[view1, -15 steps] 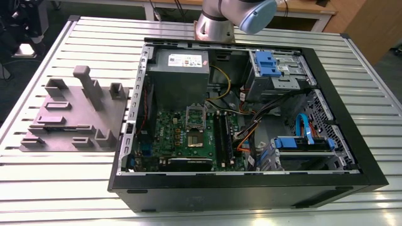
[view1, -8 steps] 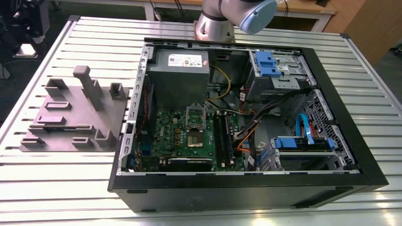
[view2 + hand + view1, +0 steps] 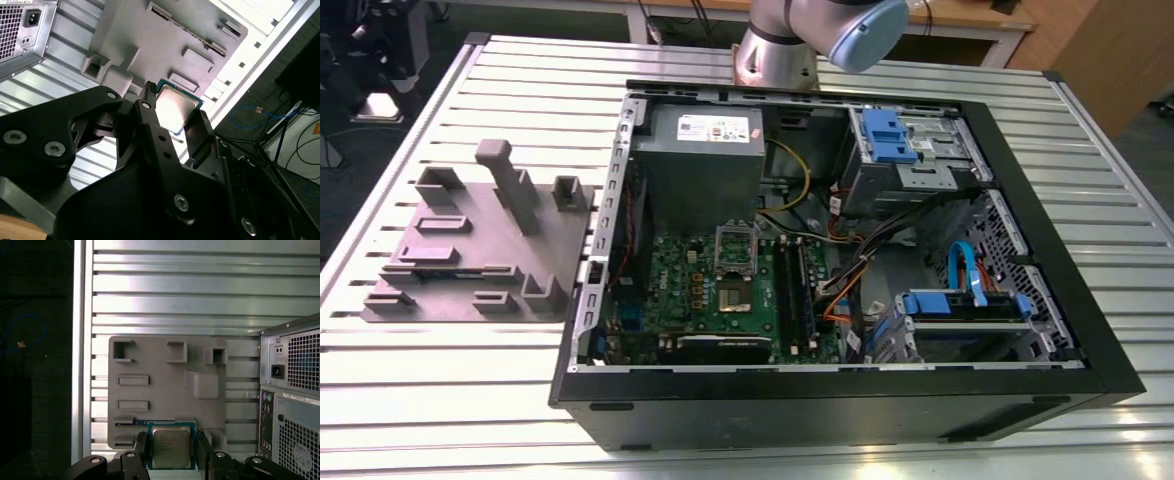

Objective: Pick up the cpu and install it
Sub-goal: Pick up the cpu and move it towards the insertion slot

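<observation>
**CPU pinched in the gripper over the grey fixture**

In the exterior view, a grey moulded fixture point(image 3: 467, 250) sits on the slatted table point(image 3: 454, 385) at the exterior view's left. The open computer case point(image 3: 854, 405) lies to its right, with the motherboard point(image 3: 707, 290) exposed. In both wrist views the gripper point(image 3: 172, 441) point(image 3: 175, 104) has its black fingers point(image 3: 141, 447) clenched on two opposite edges of the cpu point(image 3: 171, 450) point(image 3: 176, 109) — metal top towards the cameras, the fixture behind it.

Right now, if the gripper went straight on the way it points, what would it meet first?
Probably the grey fixture plate on the slatted table: the gripper, shut on the cpu, points toward it. How far off it lies is unclear.
</observation>
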You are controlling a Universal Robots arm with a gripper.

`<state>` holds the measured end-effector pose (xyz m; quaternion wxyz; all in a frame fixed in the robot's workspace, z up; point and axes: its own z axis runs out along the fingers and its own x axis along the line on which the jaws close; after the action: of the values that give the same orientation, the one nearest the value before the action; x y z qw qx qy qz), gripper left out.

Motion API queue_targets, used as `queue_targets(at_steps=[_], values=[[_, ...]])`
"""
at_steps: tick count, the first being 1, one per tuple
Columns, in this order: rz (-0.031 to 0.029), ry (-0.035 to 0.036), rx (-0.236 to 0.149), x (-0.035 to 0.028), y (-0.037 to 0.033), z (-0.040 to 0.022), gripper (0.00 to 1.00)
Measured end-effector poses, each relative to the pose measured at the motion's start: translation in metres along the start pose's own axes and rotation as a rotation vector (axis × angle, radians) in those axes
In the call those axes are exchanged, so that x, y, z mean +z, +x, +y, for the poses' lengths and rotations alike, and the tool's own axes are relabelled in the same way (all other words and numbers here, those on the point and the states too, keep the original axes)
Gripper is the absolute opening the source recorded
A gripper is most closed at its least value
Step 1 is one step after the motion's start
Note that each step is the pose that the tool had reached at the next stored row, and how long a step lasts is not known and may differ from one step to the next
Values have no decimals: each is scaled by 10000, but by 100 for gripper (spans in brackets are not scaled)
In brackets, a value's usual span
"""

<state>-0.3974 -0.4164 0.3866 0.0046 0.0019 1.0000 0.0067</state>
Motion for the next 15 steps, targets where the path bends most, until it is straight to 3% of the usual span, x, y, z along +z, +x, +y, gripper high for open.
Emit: queue_targets(at_steps=[15], values=[[-1, -1, -1, 1, -50, -1, 47]])
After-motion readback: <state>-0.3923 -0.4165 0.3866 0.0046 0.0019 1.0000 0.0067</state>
